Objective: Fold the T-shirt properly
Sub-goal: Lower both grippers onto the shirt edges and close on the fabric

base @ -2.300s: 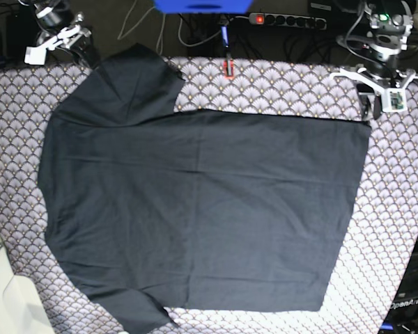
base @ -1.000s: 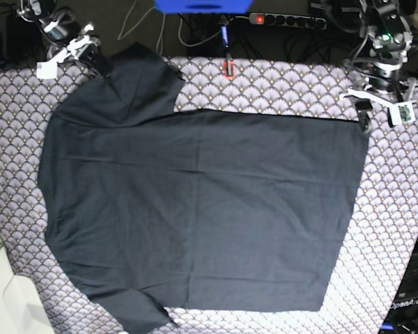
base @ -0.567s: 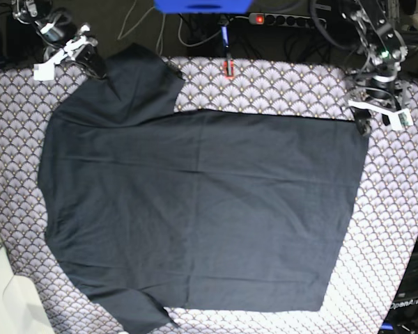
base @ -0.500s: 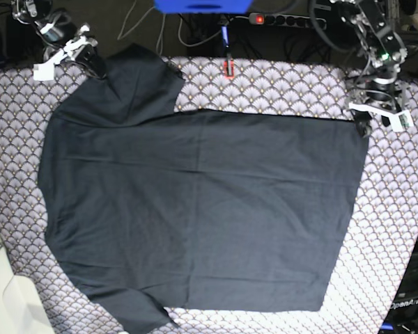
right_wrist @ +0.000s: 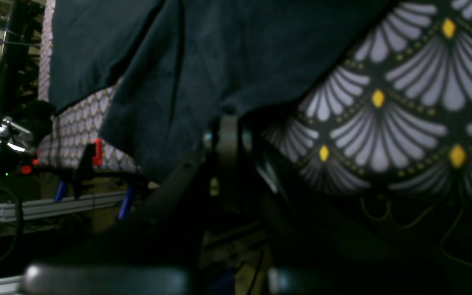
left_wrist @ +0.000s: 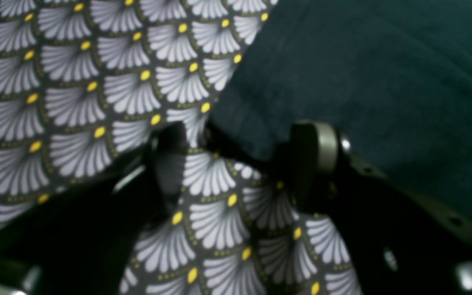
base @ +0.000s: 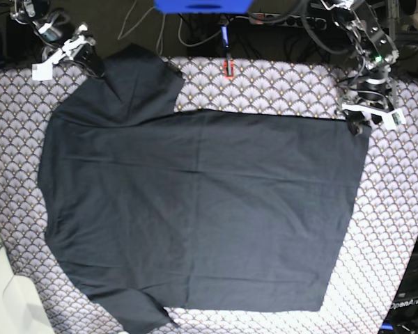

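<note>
The black T-shirt (base: 195, 209) lies spread flat on the scallop-patterned tablecloth (base: 279, 87), sleeves towards the left, hem towards the right. My left gripper (base: 357, 125) sits at the far right hem corner. In the left wrist view it (left_wrist: 240, 159) is open, its fingers astride the shirt's corner (left_wrist: 383, 73) and still above the cloth (left_wrist: 76, 94). My right gripper (base: 92, 62) is at the edge of the far sleeve. In the right wrist view it (right_wrist: 240, 135) touches the sleeve's edge (right_wrist: 219, 49), and its jaws are shut.
A red clamp (base: 228, 67) holds the tablecloth at the table's far edge and also shows in the right wrist view (right_wrist: 96, 151). A power strip (base: 285, 17), cables and a blue box (base: 202, 5) lie behind the table. The near sleeve hangs at the front edge.
My left gripper has come down and a little left to the shirt's far right hem corner. My right gripper has closed in on the far sleeve's edge. The shirt has not moved.
</note>
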### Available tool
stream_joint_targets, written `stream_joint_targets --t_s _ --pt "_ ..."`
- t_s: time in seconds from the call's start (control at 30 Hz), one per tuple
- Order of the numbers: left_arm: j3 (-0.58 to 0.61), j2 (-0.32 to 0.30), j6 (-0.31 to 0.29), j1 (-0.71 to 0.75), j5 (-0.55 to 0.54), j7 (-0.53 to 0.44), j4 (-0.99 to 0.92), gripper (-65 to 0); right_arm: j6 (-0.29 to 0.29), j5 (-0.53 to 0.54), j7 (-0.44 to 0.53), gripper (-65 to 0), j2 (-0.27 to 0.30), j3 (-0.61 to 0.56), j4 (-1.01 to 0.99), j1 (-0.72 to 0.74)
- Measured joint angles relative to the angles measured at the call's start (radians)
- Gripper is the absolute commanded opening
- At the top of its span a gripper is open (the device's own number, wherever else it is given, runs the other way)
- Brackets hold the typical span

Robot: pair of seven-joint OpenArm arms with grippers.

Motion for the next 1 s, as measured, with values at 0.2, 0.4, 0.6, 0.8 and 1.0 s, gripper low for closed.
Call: stream_joint_targets --t_s 0.2,0.4,0.6,0.8,1.0 --pt "0.0 0.0 0.0 -0.04 -0.001 -0.009 -0.035 -26.1 0.0 0.0 0.0 -65.0 0.014 -0.001 0.0 -0.001" --pt "0.0 -0.003 0.001 -0.077 -0.004 -0.012 -0.073 -39.2 0.0 0.0 0.001 -65.0 0.014 -0.001 0.0 -0.003" --pt "-0.001 -0.003 0.002 -0.074 -0.011 -0.012 -0.08 -65.0 0.0 0.0 0.0 -65.0 0.014 -0.001 0.0 -0.003" --pt "0.0 -0.003 0.001 -0.063 -0.011 -0.008 -0.071 -65.0 0.0 0.0 0.0 -65.0 0.014 -0.001 0.006 -0.003" --pt "0.001 0.0 0.001 -0.053 -0.006 0.009 -0.05 -65.0 -0.001 -0.004 -0.002 -65.0 0.048 0.007 0.106 -0.005"
